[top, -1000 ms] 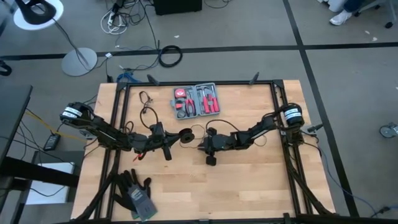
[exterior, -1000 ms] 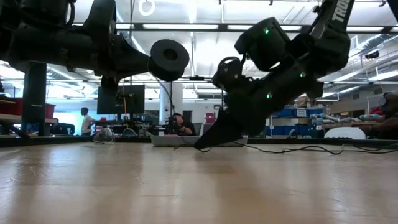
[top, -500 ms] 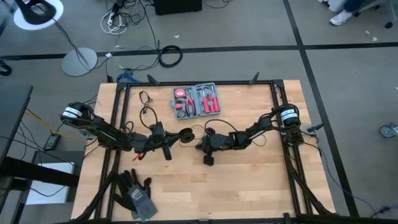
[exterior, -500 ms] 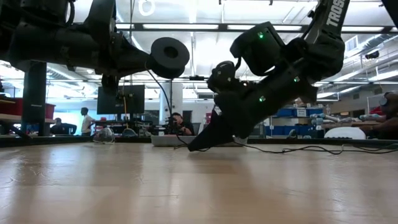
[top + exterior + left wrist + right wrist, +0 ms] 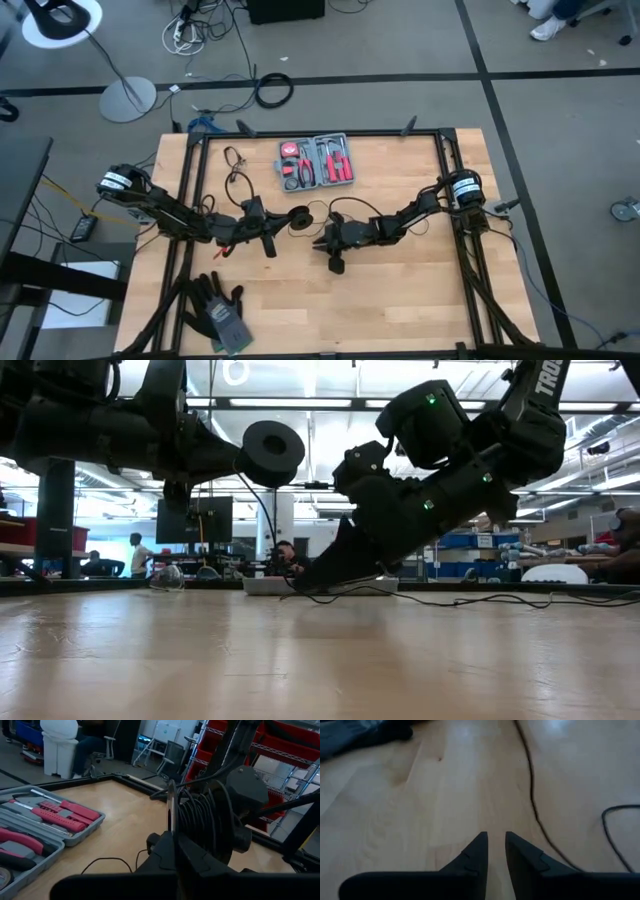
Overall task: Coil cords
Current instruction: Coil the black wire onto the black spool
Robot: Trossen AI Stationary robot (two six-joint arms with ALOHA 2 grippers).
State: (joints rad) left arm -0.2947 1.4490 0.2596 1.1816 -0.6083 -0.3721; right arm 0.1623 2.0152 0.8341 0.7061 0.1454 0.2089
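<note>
Leftward goes the right gripper (image 5: 300, 582) since a second ago, its tips now down by the table (image 5: 400, 290) near the middle. Those fingers (image 5: 475, 852) stand a little apart with nothing between them, and the thin black wire (image 5: 530, 795) lies on the wood just beside them, not in the gap. On the other side, the left gripper (image 5: 283, 220) hangs above the table, clamped on the round black disc (image 5: 273, 453), wire wound round it. A loose strand trails along the boards. Near the far edge sits the open grey tool kit (image 5: 316, 163); dark gloves (image 5: 218, 310) lie at the near left corner.
</note>
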